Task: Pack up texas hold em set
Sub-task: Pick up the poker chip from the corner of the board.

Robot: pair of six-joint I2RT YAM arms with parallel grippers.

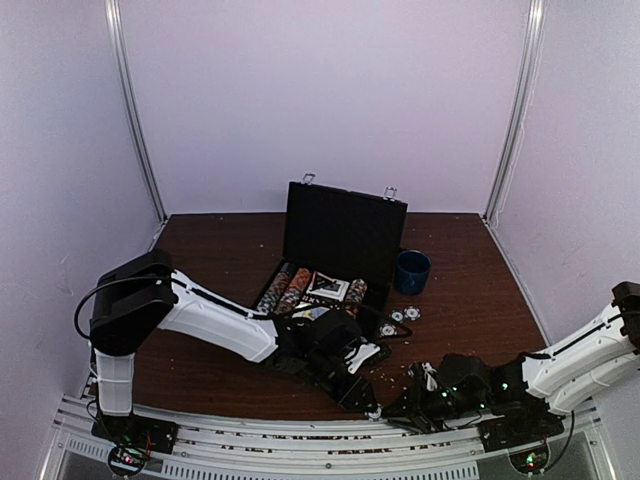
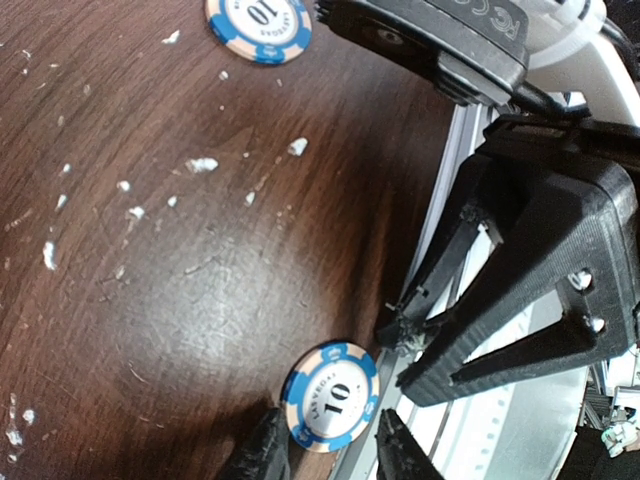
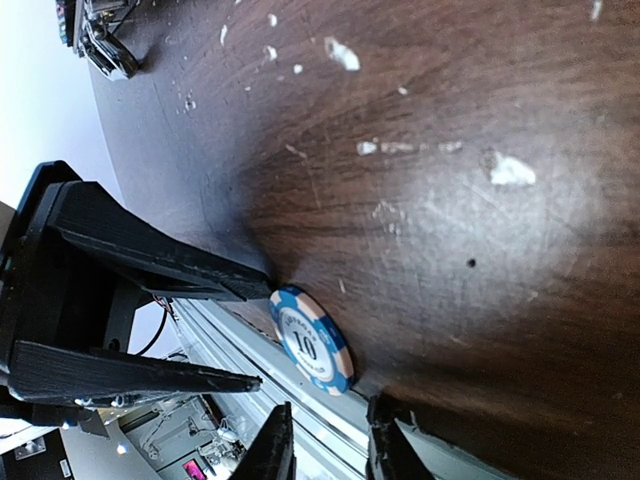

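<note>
The black briefcase [image 1: 345, 228] stands open at the back, with rows of striped chips [image 1: 285, 290] and a card deck [image 1: 328, 287] in its tray. A blue-and-white "10" chip [image 2: 330, 397] lies at the table's front edge. My left gripper [image 2: 330, 455] is open, its fingertips on either side of the chip's near rim. My right gripper [image 3: 325, 440] faces the same chip [image 3: 312, 338] from the other side, narrowly open with the chip just ahead of its tips. In the top view both grippers meet at the front edge [image 1: 382, 408], and the chip is visible between their tips.
A dark blue cup [image 1: 411, 271] stands right of the case. Loose chips [image 1: 400, 318] lie in front of it, and another "10" chip [image 2: 258, 25] lies further in. The metal rail [image 1: 300, 445] runs just beyond the table's front edge. White specks dot the wood.
</note>
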